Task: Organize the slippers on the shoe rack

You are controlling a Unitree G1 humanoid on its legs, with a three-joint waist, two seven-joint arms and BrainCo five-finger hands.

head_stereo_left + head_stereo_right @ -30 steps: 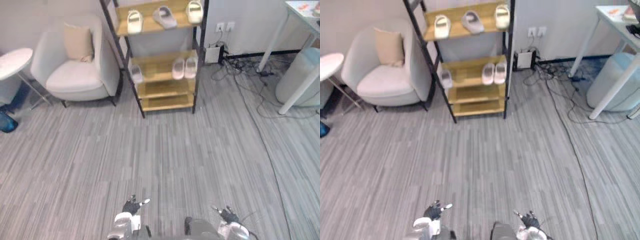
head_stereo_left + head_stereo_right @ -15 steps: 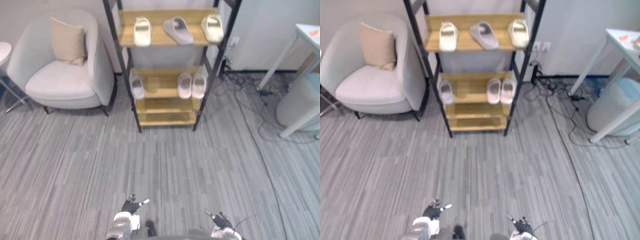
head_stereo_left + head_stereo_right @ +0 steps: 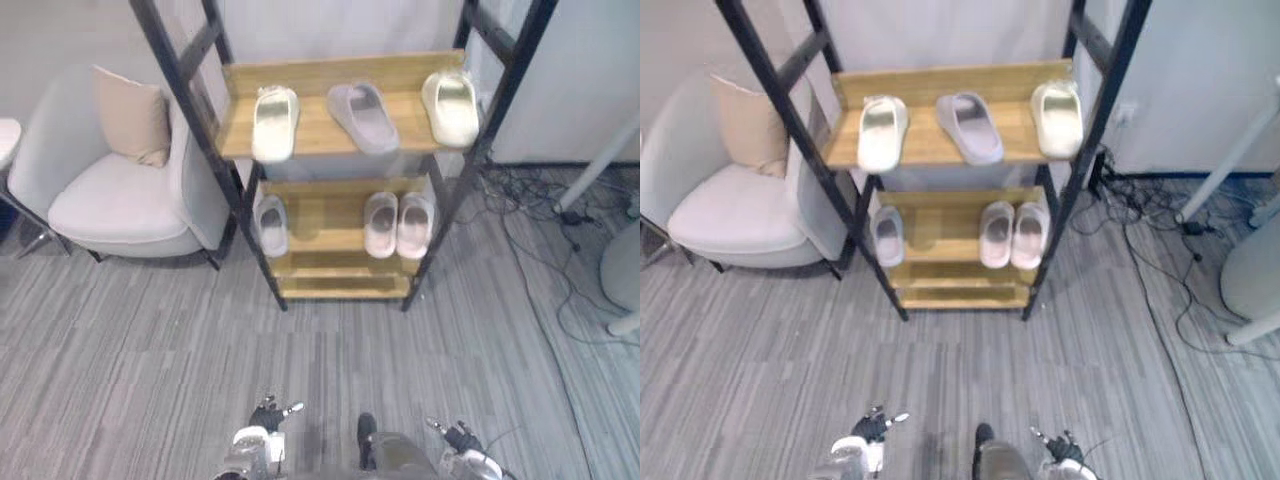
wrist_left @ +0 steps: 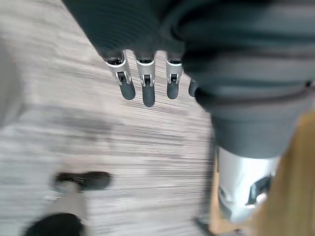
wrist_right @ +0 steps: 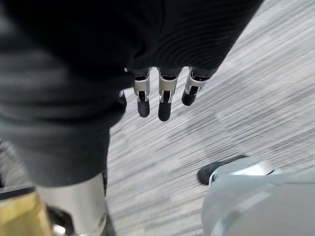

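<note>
While six slippers [image 3: 273, 122] sit on the shoe rack [image 3: 312, 128], the left hand [image 3: 266, 413] and right hand [image 3: 461, 438] hang low with fingers loosely straight.

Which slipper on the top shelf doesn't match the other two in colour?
The middle slipper: it is grey and lies at a slant, while the left slipper and right slipper on that top shelf are both cream.

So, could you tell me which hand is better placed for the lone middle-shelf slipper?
Probably the left hand: open, in line with the lone slipper; the right hand sits farther across.
</note>
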